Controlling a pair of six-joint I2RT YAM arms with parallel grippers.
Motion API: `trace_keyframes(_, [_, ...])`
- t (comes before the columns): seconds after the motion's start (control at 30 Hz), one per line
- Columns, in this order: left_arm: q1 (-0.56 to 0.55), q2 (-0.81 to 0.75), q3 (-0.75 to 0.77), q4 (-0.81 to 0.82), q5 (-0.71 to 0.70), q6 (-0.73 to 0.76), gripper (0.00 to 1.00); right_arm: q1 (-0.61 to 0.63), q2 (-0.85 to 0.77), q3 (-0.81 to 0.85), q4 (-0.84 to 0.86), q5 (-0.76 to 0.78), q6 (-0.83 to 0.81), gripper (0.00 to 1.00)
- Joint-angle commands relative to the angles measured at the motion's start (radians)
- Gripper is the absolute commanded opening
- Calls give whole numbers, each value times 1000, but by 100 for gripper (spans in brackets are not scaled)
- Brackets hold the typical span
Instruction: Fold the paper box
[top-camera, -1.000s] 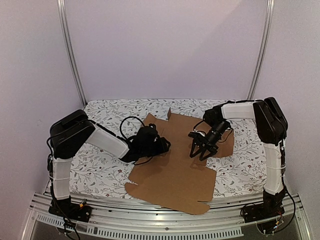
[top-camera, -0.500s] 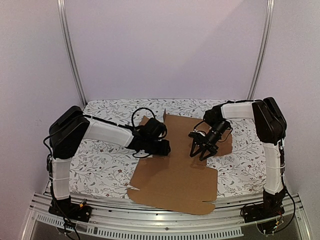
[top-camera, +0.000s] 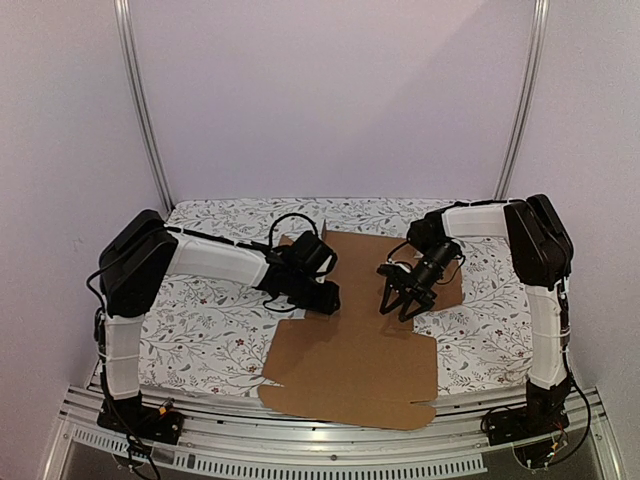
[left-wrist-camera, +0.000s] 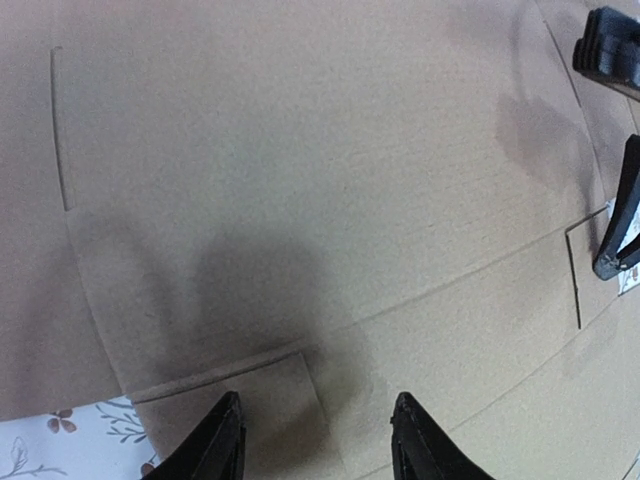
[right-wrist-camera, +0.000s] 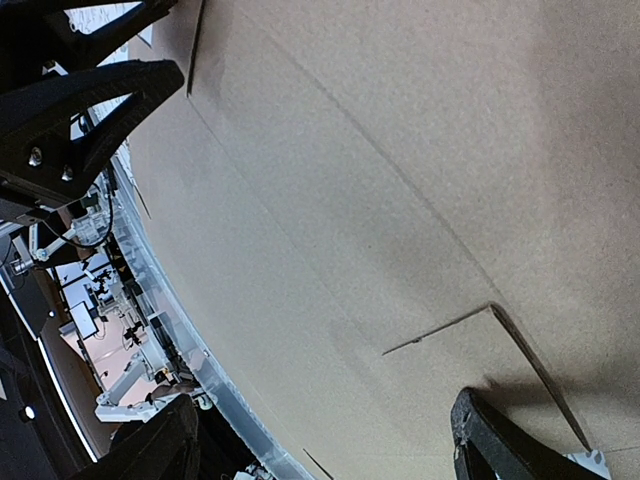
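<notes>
- The paper box (top-camera: 350, 340) is an unfolded brown sheet lying flat mid-desk btwn the two arms. Its near edge reaches over the metal rail (top-camera: 200, 425) at the front.
- Only a small flap at the back edge looks raised yet, so we judge the folding as barely begun.
- The left gripper (top-camera: 325, 298) sits low over the sheet's left edge, jaws moderately apart, nothing held. Its wrist view shows a small cut tab (left-wrist-camera: 270, 390) right by the fingers (left-wrist-camera: 225, 440), w/ patterned cloth (left-wrist-camera: 60, 440) peeking beside it.
- We reckon it's there to get at that tab or the side flap's crease. We can't tell if the tips touch the cardboard.
- The right gripper (top-camera: 398, 306) points down at the sheet's right-centre, jaws spread wide, empty. A slit (right-wrist-camera: 440, 330) lies just ahead of it in its own view.
- One arm per side makes sense to us: one can pin the base while the other lifts a flap, so the sheet doesn't slide.
- The desk (top-camera: 200, 320) carries that white cloth w/ grey floral print. It's prob. grippy, but edges lying flat on it look awkward to get under.
- Room: plain pale wall (top-camera: 330, 100) behind, metal poles (top-camera: 140, 110) at the back corners.
</notes>
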Motion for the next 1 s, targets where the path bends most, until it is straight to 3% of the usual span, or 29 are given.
trace_keyframes(0.0, [4, 107, -85, -176, 44, -14, 50, 10, 147, -89, 47, 273, -14, 87])
trace_keyframes(0.77, [4, 124, -66, -180, 45, -14, 50, 11, 151, -85, 31, 249, -27, 87])
trace_keyframes(0.97, [9, 14, 88, -326, -57, 131, 54, 7, 6, -4, -93, 181, -125, 87])
